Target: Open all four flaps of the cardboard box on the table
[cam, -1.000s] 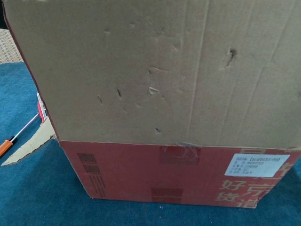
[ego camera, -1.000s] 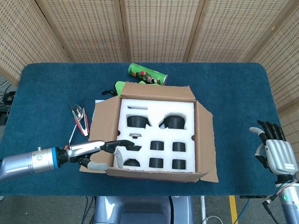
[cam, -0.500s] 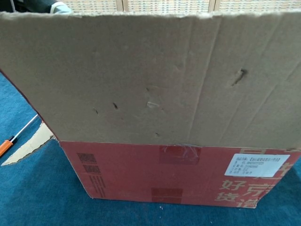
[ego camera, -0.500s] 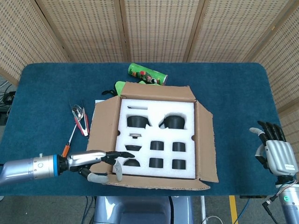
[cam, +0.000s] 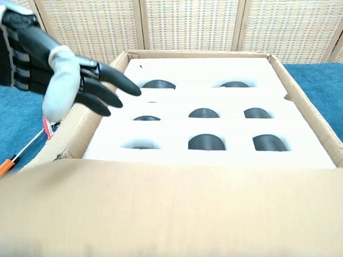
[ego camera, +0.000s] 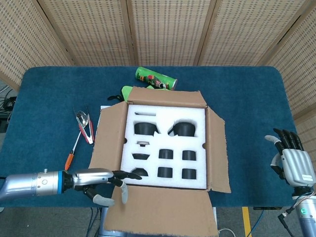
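Note:
The cardboard box [ego camera: 213, 129] sits mid-table with a white foam insert [ego camera: 165, 143] showing dark round cutouts. Its back flap [ego camera: 165, 97], left flap [ego camera: 106, 140] and right flap [ego camera: 217, 148] are folded outward. The front flap [ego camera: 160, 212] lies folded down toward me past the table edge and fills the bottom of the chest view [cam: 171, 209]. My left hand [ego camera: 106, 178] hovers at the box's near-left corner with its fingers spread, holding nothing; it also shows in the chest view [cam: 53, 67] above the left rim. My right hand [ego camera: 291, 158] stays open, far right of the box.
A green can [ego camera: 155, 78] lies behind the box beside a green item [ego camera: 126, 91]. Left of the box lie red-handled pliers [ego camera: 85, 127] and an orange-handled screwdriver [ego camera: 74, 148]. Blue cloth covers the table [ego camera: 247, 94].
The front flap swung from upright to folded down toward me, uncovering the foam in the chest view. My left hand drew back toward the near edge with it. The right hand stayed put.

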`<move>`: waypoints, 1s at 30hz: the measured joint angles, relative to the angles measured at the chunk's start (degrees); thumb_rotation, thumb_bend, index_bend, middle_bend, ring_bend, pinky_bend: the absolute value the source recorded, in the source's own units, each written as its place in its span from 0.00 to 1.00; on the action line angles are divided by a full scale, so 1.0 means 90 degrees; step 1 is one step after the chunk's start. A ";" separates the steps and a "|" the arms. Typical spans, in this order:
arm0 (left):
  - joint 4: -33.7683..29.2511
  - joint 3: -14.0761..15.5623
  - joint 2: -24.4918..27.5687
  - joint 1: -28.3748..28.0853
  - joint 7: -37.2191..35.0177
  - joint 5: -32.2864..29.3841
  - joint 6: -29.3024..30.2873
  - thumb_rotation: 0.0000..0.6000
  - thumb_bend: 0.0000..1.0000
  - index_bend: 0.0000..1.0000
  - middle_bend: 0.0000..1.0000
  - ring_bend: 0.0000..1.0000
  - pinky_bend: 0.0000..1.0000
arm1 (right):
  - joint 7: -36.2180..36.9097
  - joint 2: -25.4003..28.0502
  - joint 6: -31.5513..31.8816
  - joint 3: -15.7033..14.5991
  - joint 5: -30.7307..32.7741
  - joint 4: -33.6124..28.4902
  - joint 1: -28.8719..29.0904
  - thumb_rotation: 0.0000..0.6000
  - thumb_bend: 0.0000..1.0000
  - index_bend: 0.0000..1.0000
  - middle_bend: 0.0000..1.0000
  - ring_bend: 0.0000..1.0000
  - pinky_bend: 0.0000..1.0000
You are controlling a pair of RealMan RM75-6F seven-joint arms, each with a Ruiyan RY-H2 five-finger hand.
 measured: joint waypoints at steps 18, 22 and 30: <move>-0.0448 -0.0446 0.0216 0.0776 0.3260 -0.2123 -0.0258 0.25 0.32 0.38 0.00 0.00 0.00 | 0.0175 -0.0022 -0.0012 0.0024 0.0026 0.0187 -0.0006 1.00 1.00 0.21 0.09 0.00 0.00; -0.0609 -0.0627 0.0189 0.1233 0.4723 -0.2897 -0.0213 0.47 0.31 0.34 0.00 0.00 0.00 | 0.0189 -0.0069 -0.0025 0.0029 0.0029 0.0258 0.0007 1.00 1.00 0.21 0.09 0.00 0.00; -0.0905 -0.0973 -0.0106 0.2411 0.7781 -0.4404 0.0425 0.56 0.31 0.28 0.00 0.00 0.00 | 0.0203 -0.0174 -0.0061 0.0025 0.0084 0.0404 0.0017 1.00 1.00 0.20 0.09 0.00 0.00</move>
